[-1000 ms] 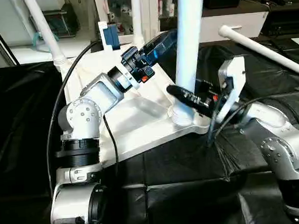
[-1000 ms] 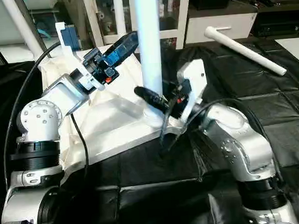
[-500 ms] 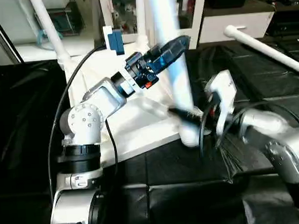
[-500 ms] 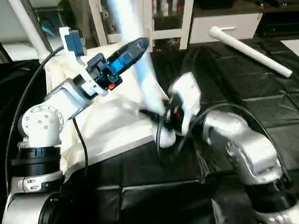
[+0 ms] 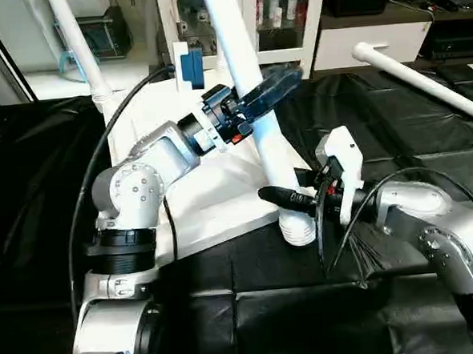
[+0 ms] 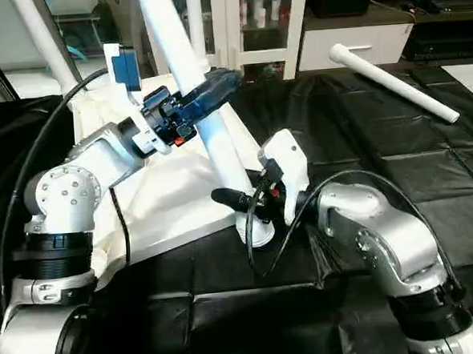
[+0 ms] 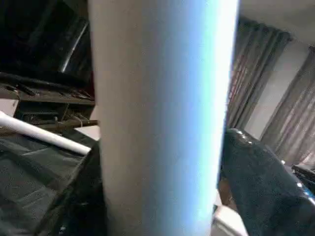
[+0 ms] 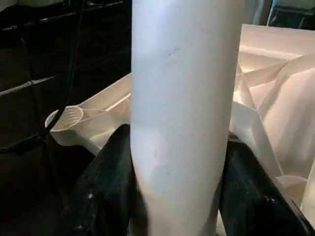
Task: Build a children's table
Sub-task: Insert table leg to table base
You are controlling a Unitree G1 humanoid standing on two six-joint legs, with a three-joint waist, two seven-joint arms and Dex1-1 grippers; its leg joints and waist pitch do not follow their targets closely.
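Gripping smooth white tapered leg, ribbed plastic tabletop, black fingers

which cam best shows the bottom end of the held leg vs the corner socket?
Left eye view: the leg's ribbed end is held above black cover beside the tabletop's edge, off the socket. Right eye view matches. Right wrist view shows the shaft between end effector fingers; left wrist, the same.

Black sheeting, creased and taped in squares, covers the work surface across the lower and right frame. A glass-fronted white cabinet holding bottles stands at top centre. Grey curtains hang at right in the left wrist view.
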